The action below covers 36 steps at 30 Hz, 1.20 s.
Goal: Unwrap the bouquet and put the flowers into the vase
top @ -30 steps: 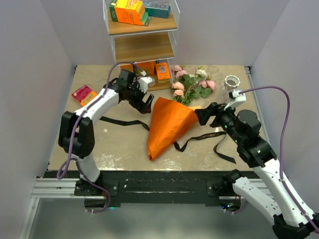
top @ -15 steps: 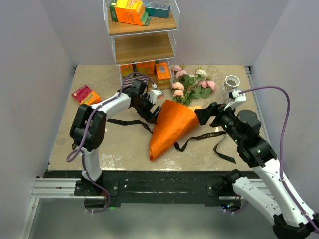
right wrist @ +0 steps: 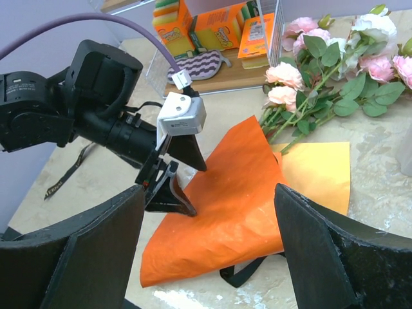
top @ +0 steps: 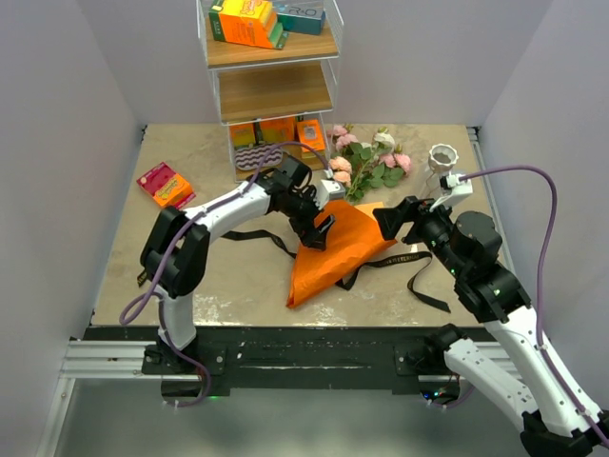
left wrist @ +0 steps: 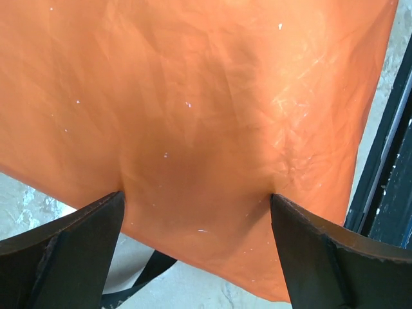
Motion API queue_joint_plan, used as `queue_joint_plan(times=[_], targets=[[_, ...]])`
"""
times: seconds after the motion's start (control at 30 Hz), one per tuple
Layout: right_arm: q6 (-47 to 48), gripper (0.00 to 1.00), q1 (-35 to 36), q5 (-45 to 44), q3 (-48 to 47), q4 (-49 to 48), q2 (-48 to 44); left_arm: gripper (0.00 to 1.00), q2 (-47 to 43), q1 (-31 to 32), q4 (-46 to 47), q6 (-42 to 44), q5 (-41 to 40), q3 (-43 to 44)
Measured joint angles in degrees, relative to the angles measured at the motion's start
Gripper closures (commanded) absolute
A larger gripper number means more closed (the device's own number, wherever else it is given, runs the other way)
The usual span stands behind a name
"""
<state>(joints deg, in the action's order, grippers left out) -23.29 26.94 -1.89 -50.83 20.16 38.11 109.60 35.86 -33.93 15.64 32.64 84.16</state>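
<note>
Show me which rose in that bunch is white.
The cream-white rose at the back of the flowers, with pink heads on both sides; every other head is pink or peachy.

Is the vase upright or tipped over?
Upright: the vase stands on its base, wavy rim up, right of the flowers.

The orange paper [top: 347, 249] hides lower stems of the flowers [top: 366, 171] and part of the ribbon [top: 392, 260].

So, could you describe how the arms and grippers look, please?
The left arm and right arm have white shells, black joints and a purple cable each. The left gripper and right gripper are black, with a white camera block at the wrist.
</note>
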Motion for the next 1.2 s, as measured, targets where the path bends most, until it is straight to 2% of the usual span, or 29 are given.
queue_joint_plan(times=[0.27,0.43,0.57,0.73,1.2], targets=[[0.0,0.15,0.0,0.0,0.0,0.1,0.1,0.01,-0.6,-4.3,-0.3,0.0,-0.6,-2.6],[0.0,0.16,0.0,0.0,0.0,0.1,0.1,0.01,-2.6,-3.8,-1.0,-0.1,-5.0,-3.1],[0.0,0.16,0.0,0.0,0.0,0.4,0.1,0.01,-4.2,-3.0,-3.1,-0.2,-5.1,-3.2],[0.0,0.16,0.0,0.0,0.0,0.8,0.0,0.01,-4.1,-2.9,-5.6,-0.7,-2.7,-5.0],[0.0,0.16,0.0,0.0,-0.1,1.3,0.2,0.01,-0.1,-5.8,-7.8,-4.2,12.8,-5.3]])
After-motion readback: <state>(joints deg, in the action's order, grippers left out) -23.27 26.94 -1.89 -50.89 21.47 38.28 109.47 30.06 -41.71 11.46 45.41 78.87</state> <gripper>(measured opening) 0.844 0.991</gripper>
